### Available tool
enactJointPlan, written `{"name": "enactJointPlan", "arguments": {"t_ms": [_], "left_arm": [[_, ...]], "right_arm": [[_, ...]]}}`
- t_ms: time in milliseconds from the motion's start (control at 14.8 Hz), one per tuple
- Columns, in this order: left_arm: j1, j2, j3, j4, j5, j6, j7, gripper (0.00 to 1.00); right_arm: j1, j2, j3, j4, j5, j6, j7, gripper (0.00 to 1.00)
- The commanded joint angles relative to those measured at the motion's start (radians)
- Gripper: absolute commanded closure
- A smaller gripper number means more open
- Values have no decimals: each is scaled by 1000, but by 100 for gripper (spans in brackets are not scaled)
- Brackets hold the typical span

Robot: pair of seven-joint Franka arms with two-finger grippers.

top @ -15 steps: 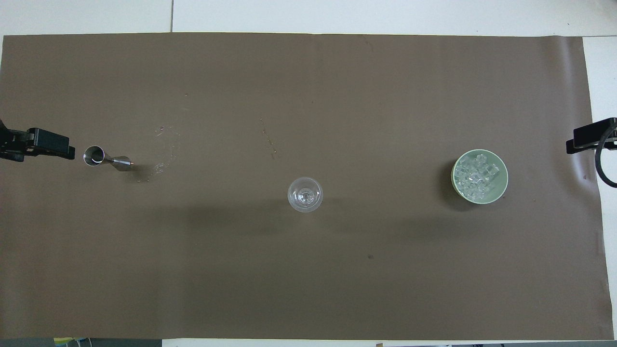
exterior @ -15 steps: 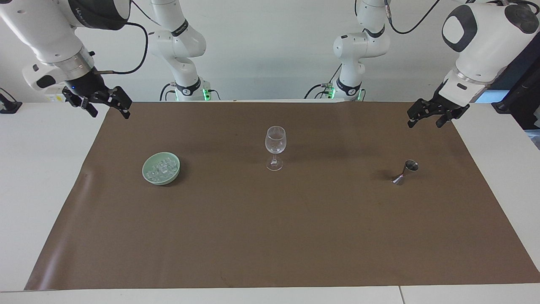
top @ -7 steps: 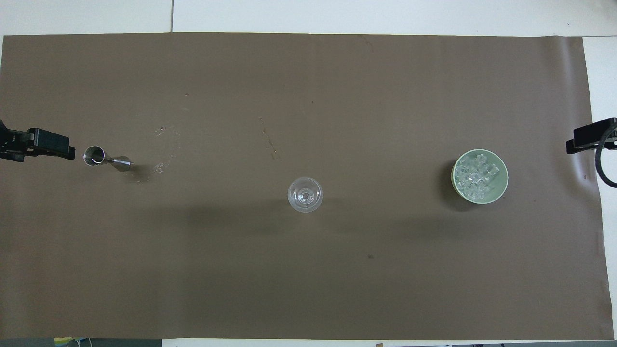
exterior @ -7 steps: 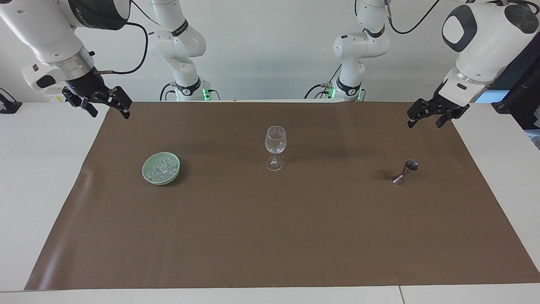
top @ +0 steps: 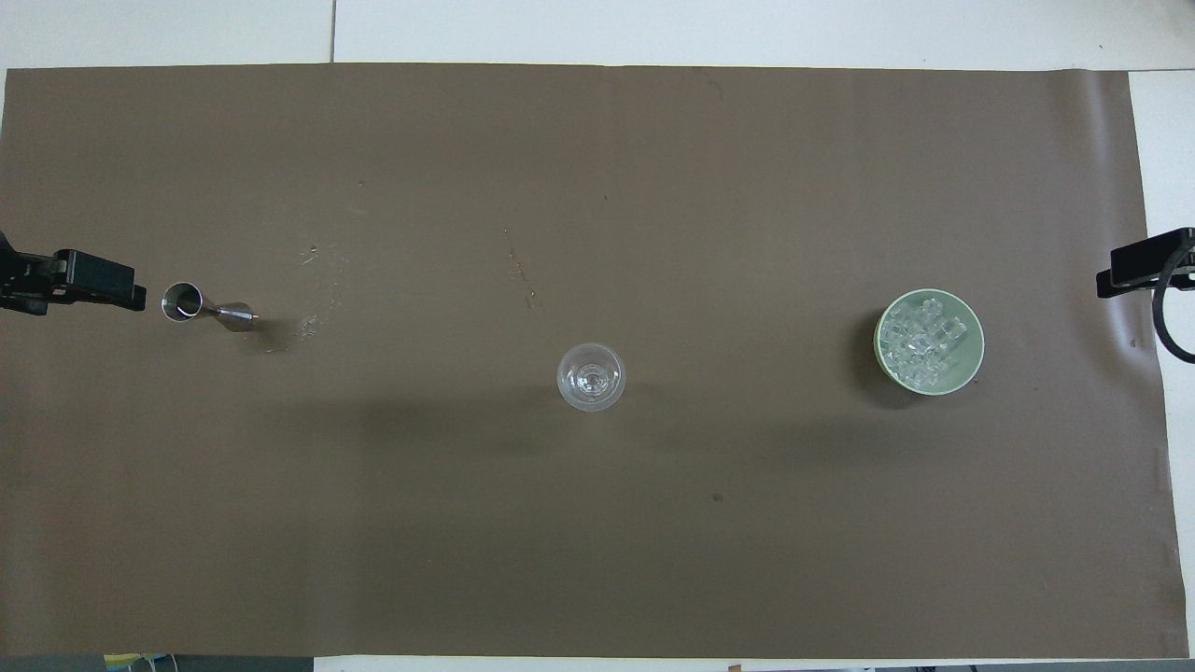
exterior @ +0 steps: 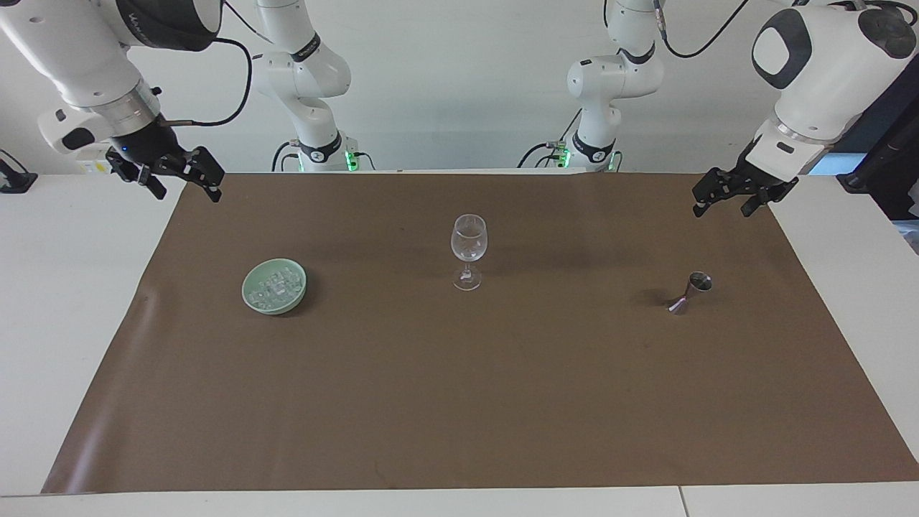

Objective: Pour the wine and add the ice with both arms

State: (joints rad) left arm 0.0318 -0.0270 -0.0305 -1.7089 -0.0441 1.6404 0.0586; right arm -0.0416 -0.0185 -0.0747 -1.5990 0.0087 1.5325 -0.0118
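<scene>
Three obstacles, open mat between

From the wine glass (top: 591, 376): jigger (top: 203, 307) at ten o'clock, ice bowl (top: 929, 342) at three; elsewhere bare.

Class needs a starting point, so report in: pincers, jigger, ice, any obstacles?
Left pincer and right pincer open, raised, empty. Jigger and ice in bowl untouched. Glass between them; nothing in the way.

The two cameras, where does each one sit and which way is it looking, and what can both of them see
Facing view: high across the table, looking at the robots; both arms show in part, left hand and right hand raised over the mat's corners.
Overhead view: above the table's middle, looking nearly straight down; only the hands' tips show at its side edges.
Shared: jigger, wine glass, bowl of ice, half a turn apart.
</scene>
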Motion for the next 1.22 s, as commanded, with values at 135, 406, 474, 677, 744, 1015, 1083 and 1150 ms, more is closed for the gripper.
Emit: {"name": "enactJointPlan", "arguments": {"t_ms": [135, 406, 474, 677, 744, 1015, 1083, 1150], "left_arm": [[-10, -24, 4, -31, -7, 27, 24, 0], [-10, 24, -2, 60, 0, 18, 49, 0], [-9, 47, -2, 87, -5, 15, 47, 0], [-3, 158, 6, 168, -37, -8, 40, 0], [5, 207, 7, 220, -40, -22, 27, 0], [8, 320, 53, 276, -54, -17, -118, 0], [11, 341, 58, 288, -69, -11, -178, 0], [32, 361, 66, 293, -92, -7, -234, 0]], "right_arm": [[-4, -18, 1, -18, 10, -6, -20, 0], [-4, -18, 1, -18, 10, -6, -20, 0], [-4, -18, 1, -18, 10, -6, -20, 0], [-4, -18, 1, -18, 10, -6, -20, 0], [-4, -18, 1, -18, 10, -6, -20, 0], [-4, -18, 1, -18, 10, -6, -20, 0], [-4, -18, 1, -18, 10, -6, -20, 0], [-4, -18, 1, -18, 10, -6, -20, 0]]}}
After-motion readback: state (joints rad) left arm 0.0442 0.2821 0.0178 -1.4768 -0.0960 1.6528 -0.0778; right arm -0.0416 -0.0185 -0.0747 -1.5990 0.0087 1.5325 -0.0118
